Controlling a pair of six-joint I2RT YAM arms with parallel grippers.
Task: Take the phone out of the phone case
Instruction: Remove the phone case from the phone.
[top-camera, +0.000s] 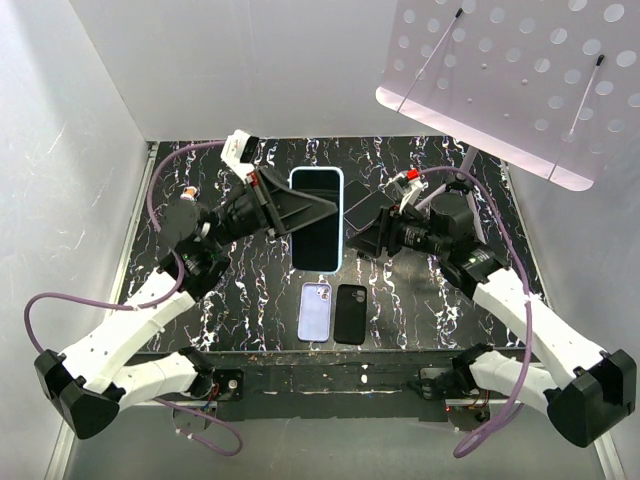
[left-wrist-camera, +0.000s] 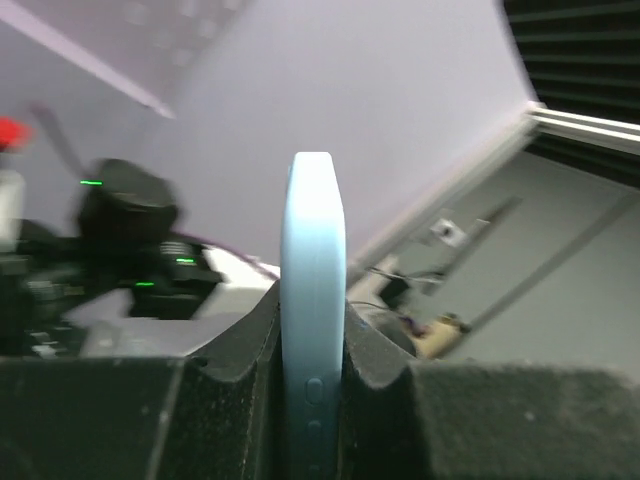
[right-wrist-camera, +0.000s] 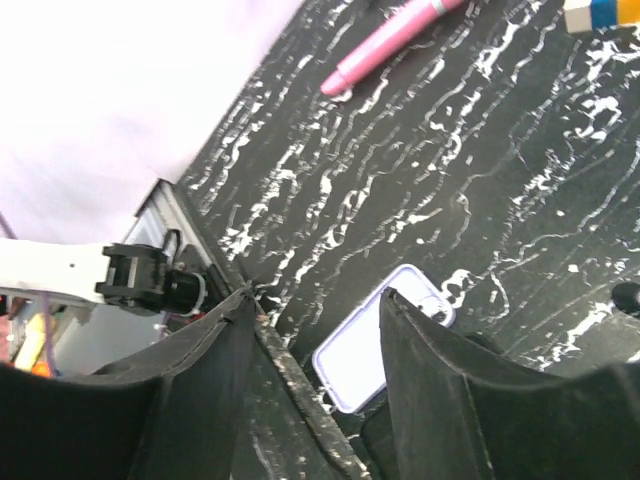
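Note:
The phone, dark-screened in a light blue case, is held above the table's middle with its screen toward the top camera. My left gripper is shut on its left long edge. In the left wrist view the case's blue side with its buttons stands upright between the pads of that gripper. My right gripper is beside the phone's right edge. In the right wrist view that gripper is open and empty, and the phone does not show there.
A lavender case and a black case or phone lie side by side near the front edge; the lavender one shows in the right wrist view. A pink pen and a coloured block lie on the table. A white perforated board hangs at back right.

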